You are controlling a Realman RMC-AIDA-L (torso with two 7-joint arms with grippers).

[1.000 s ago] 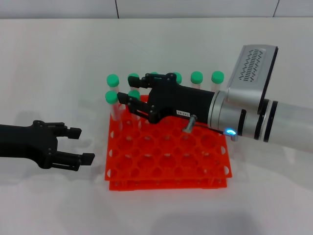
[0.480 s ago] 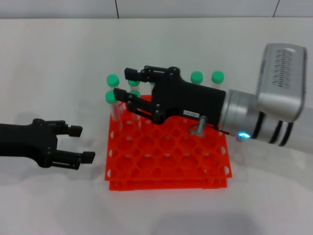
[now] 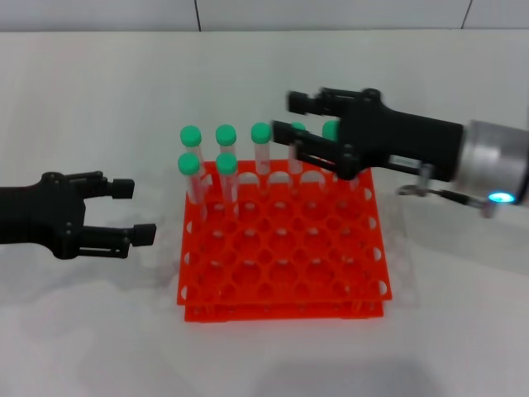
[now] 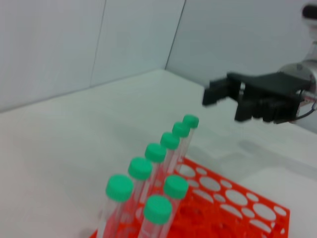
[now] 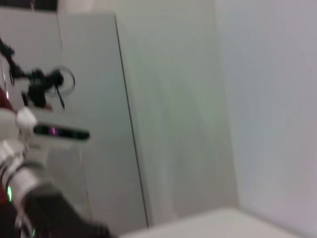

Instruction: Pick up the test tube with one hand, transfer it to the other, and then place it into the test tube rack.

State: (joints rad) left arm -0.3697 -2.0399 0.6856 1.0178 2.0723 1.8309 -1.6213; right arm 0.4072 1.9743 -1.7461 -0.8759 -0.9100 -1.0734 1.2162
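The right claw (image 3: 291, 126), fingers partly open and holding nothing, hovers above the rack's (image 3: 281, 256) far row of tubes. The left claw (image 3: 132, 211), open wide, waits beside the rack.

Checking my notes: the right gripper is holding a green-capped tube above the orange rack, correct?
Not quite. The head view shows the right gripper above the orange rack with open fingers and no tube between them; the green-capped tubes stand in the rack.

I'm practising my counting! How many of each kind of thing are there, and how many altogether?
Green-capped test tubes: 8, all standing in the rack
Orange rack: 1
Black claws: 2, the left claw and the right claw, both open
Total: 11
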